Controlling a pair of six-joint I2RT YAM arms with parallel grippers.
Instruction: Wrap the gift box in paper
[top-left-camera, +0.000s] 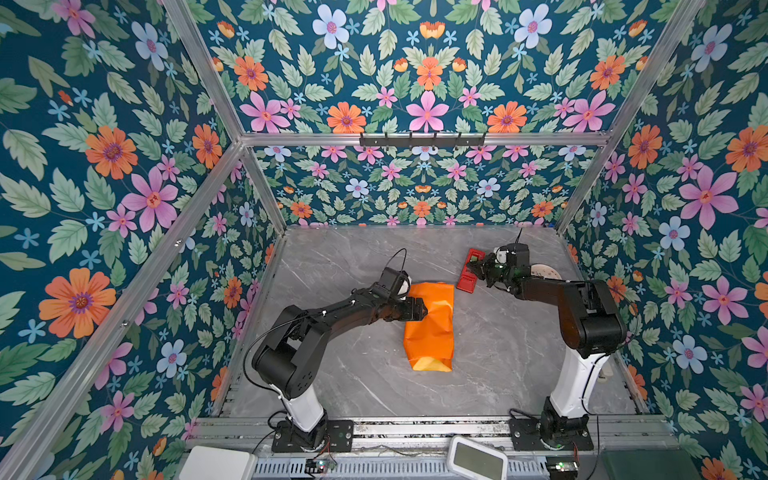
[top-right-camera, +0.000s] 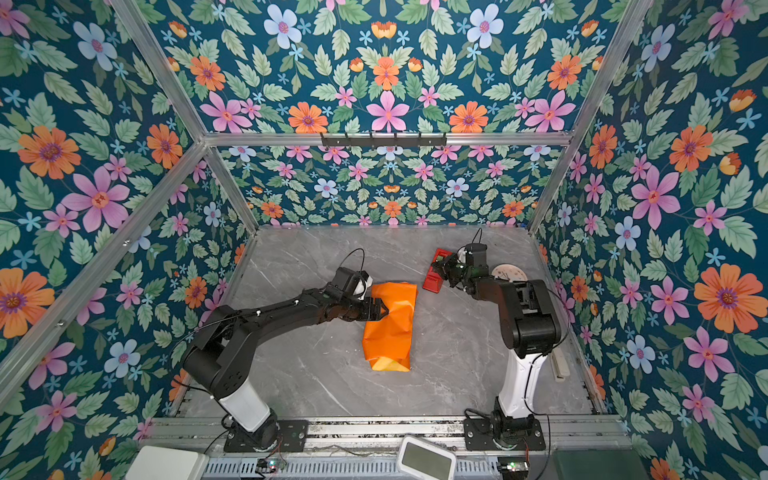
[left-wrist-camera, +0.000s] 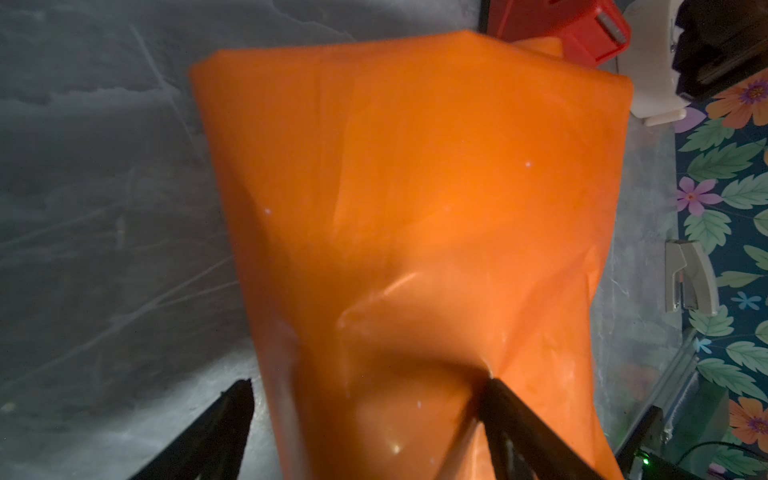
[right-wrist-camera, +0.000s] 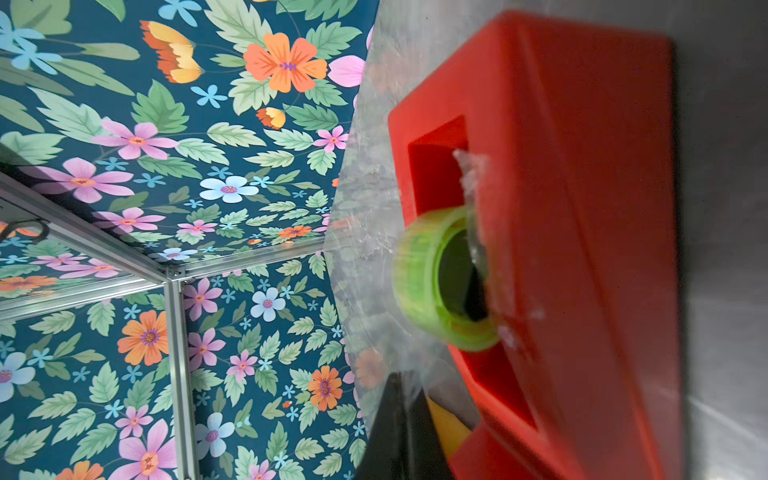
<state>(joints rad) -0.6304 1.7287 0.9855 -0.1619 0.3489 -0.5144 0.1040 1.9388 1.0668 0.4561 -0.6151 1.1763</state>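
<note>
1. Closest to the front rail, a white screen unit (top-left-camera: 478, 459) sits between the two arm bases, well short of both sets of jaws.
2. Next comes the near end of the paper (top-left-camera: 432, 328) (top-right-camera: 390, 332). It lies on the grey bench (top-left-camera: 498, 353) as a long orange bundle, with its yellow inner face (top-left-camera: 430, 365) showing at the open end well nearer than the left jaws.
3. The gift box is hidden; only the paper shows where it would lie.
4. The left gripper (top-left-camera: 419, 309) (top-right-camera: 382, 309) (left-wrist-camera: 370, 381) reaches over the farther half of the bundle with its jaws wide apart, holding nothing. One finger (left-wrist-camera: 511, 415) has its tip in a dent in the paper's glossy top. The other finger (left-wrist-camera: 224, 415) hangs just off the paper's edge, above bare bench.
5. Farther back, the right gripper (top-left-camera: 473, 266) (top-right-camera: 436, 264) (right-wrist-camera: 399, 395) has its jaws together at the red tape dispenser (top-left-camera: 465, 282) (right-wrist-camera: 582, 208). A green tape roll (right-wrist-camera: 436, 282) sits just ahead of the jaws. I cannot tell whether they pinch any tape.
6. Beyond the right jaws a pale round disc (top-left-camera: 544, 272) lies on the bench, partly behind the arm.
7. Farthest off, a dark hook rail (top-left-camera: 422, 139) runs along the flowered back wall.
</note>
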